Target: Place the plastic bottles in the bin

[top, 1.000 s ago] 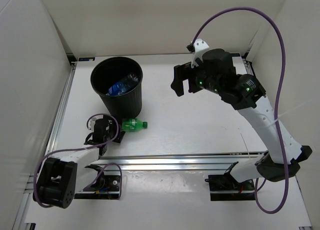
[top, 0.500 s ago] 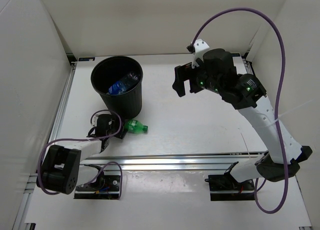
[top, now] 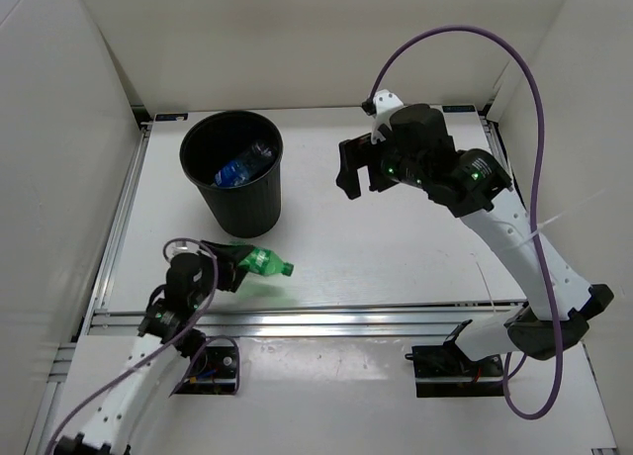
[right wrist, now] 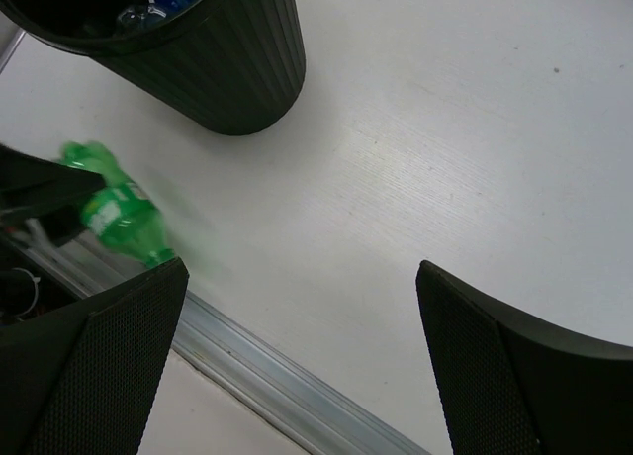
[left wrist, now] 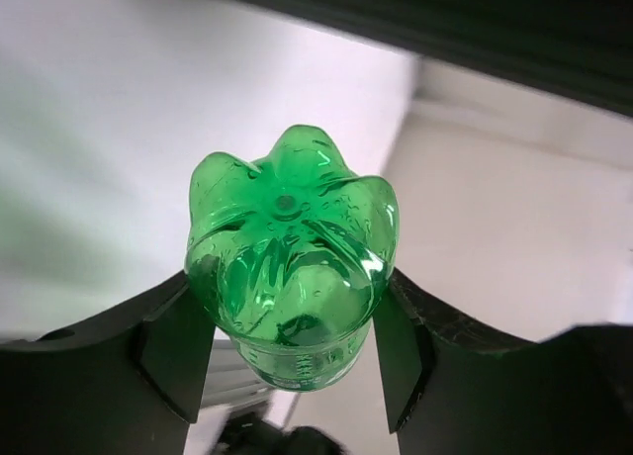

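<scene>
- The green bottle (top: 261, 263) is pinched at its base end between the left gripper's (top: 233, 268) two fingers. Its cap points straight away from the gripper, and its petal-shaped bottom faces back at the left wrist camera.
- Left gripper: clamped on that bottle, a dark pad on each flank. The right wrist view shows the bottle blurred, but it is clear of the table (top: 396, 247).
- The bin (top: 244, 210) stands close beside this gripper, on the side away from the arm bases. Its rim is probably above the held bottle. A blue-labelled bottle (top: 237, 170) already lies inside.
- Right gripper (top: 356, 168): fingers spread wide and empty, hanging well apart from the bin with bare table below.
- Step in hand, as I judge it: carrying the last loose bottle to the bin.
- The next move calls for raising the gripper above the rim, bringing it over the opening, then parting the fingers without knocking the wall.
</scene>
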`<state>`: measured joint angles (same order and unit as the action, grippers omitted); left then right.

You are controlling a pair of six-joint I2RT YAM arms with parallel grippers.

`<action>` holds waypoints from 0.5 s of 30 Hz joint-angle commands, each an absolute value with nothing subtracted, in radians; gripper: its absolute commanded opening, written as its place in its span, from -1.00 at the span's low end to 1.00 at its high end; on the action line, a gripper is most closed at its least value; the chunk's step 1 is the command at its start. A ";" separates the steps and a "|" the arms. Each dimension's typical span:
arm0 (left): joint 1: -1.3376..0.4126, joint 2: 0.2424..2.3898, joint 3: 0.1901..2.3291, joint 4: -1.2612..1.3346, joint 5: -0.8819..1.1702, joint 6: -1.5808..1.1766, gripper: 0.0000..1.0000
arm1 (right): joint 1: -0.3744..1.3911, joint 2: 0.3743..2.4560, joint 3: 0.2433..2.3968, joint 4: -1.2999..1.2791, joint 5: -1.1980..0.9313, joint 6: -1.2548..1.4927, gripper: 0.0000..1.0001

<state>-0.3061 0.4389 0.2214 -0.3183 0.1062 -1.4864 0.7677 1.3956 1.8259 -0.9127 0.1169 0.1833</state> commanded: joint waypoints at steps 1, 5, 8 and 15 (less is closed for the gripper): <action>-0.310 0.302 0.459 -0.665 -0.029 -1.508 -0.02 | 0.752 1.379 1.795 -0.842 0.084 0.227 1.00; -0.310 0.407 0.765 -0.811 -0.164 -1.374 -0.02 | 0.739 1.379 1.782 -0.805 0.049 0.247 1.00; -0.310 0.631 1.056 -0.787 -0.244 -1.216 0.01 | 0.739 1.399 1.809 -0.796 0.049 0.256 1.00; -0.310 1.142 1.681 -0.752 -0.413 -0.712 0.14 | 0.721 1.420 1.855 -0.796 0.040 0.256 1.00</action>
<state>-0.3061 1.0004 1.5734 -0.7269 -0.3019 -0.9771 0.7322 1.4170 1.8088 -0.8379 0.0582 0.2523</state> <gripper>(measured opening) 0.688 0.998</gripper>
